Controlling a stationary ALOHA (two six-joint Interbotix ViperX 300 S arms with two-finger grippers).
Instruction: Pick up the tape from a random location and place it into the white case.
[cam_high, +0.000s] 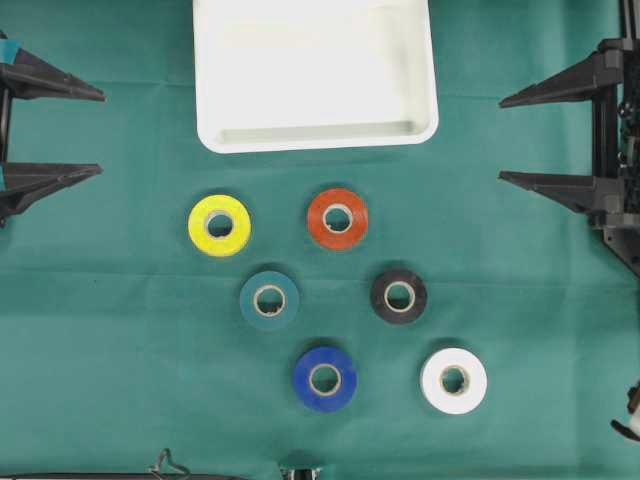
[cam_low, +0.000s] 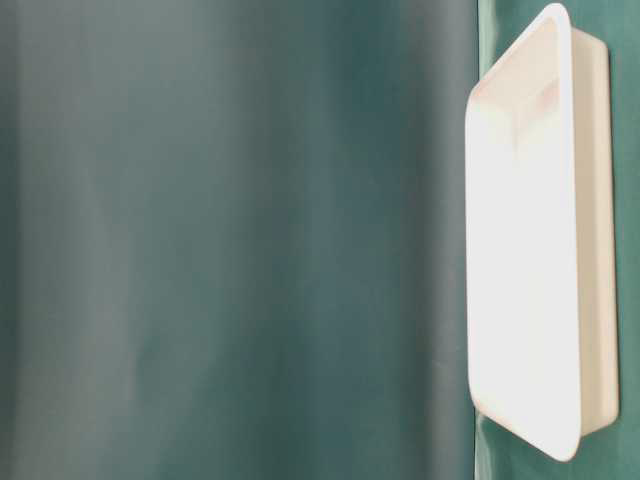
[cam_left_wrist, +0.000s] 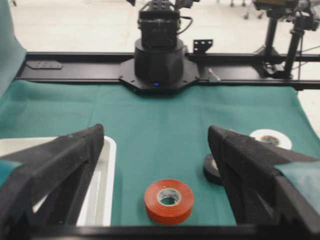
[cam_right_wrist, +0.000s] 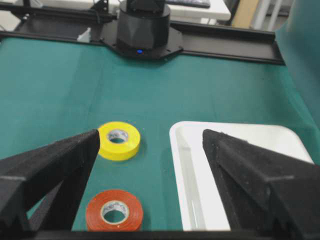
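Note:
Several tape rolls lie flat on the green cloth: yellow (cam_high: 219, 225), red (cam_high: 338, 218), teal (cam_high: 269, 300), black (cam_high: 399, 296), blue (cam_high: 325, 378) and white (cam_high: 454, 381). The white case (cam_high: 320, 135) sits at the top middle, nothing in it. My left gripper (cam_high: 101, 133) stands open at the left edge, far from the rolls. The right gripper (cam_high: 501, 140) is open at the right edge, beside the case. The left wrist view has the left gripper (cam_left_wrist: 156, 130) open, with the red roll (cam_left_wrist: 169, 201) ahead. The right gripper (cam_right_wrist: 150, 133) frames the yellow roll (cam_right_wrist: 119, 140) and case (cam_right_wrist: 240, 165).
The table-level view shows only green cloth and the case (cam_low: 525, 250). Each wrist view faces the opposite arm's black base (cam_left_wrist: 159, 55) (cam_right_wrist: 142, 25) on a black rail at the cloth's edge. Black (cam_left_wrist: 212, 169) and white (cam_left_wrist: 270, 137) rolls lie past my left gripper's right finger.

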